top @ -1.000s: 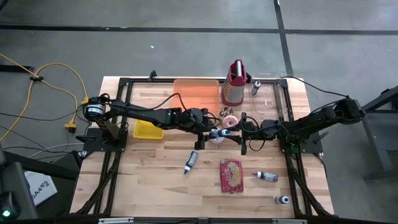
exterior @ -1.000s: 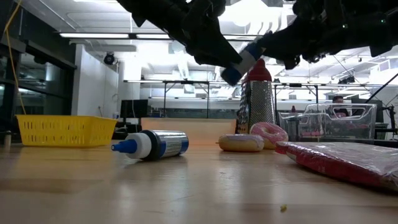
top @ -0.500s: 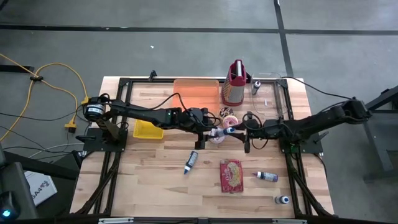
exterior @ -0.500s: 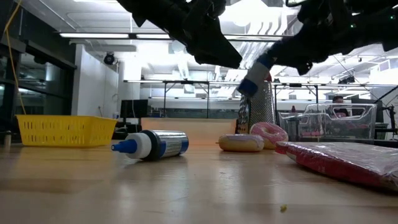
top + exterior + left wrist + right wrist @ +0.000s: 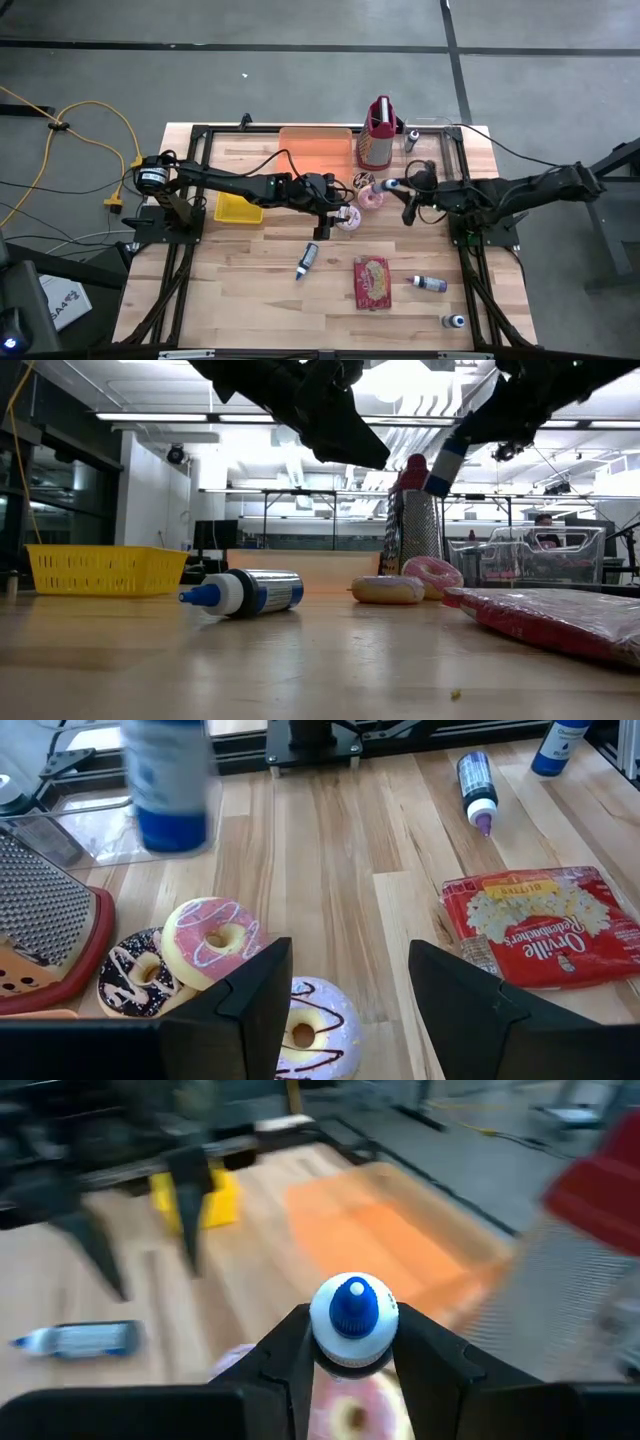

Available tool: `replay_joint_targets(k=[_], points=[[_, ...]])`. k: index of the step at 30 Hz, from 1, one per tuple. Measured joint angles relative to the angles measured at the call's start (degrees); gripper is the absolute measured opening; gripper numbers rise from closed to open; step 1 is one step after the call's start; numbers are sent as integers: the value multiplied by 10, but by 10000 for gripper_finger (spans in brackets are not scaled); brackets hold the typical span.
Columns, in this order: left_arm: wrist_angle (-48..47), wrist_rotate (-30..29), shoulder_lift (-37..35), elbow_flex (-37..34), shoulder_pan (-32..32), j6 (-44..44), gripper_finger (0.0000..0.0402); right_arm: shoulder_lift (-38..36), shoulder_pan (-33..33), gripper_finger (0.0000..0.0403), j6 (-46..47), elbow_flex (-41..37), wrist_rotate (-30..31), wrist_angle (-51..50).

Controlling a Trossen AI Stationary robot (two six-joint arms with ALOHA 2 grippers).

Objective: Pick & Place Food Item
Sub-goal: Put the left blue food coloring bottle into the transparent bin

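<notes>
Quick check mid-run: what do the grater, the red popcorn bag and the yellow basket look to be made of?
Grater: likely bare metal, with grey perforated faces that catch light, and a red top, probably plastic. Popcorn bag: glossy thin plastic film, wrinkled with highlights and printed lettering. Basket: probably moulded plastic, uniform matt yellow with slotted walls.

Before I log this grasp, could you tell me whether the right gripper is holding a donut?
No, the right gripper is shut on a blue-capped bottle, not a donut.
</notes>
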Motion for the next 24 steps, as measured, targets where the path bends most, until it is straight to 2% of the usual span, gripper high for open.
replay_joint_targets(k=[9,16,24], points=[[0,0,0,0,0,3,193,-2,-25,107,90,59,133,-123],[0,0,0,0,0,3,193,-2,-123,107,165,59,146,-225],[-1,0,0,0,0,16,193,-2,-250,107,142,59,138,-231]])
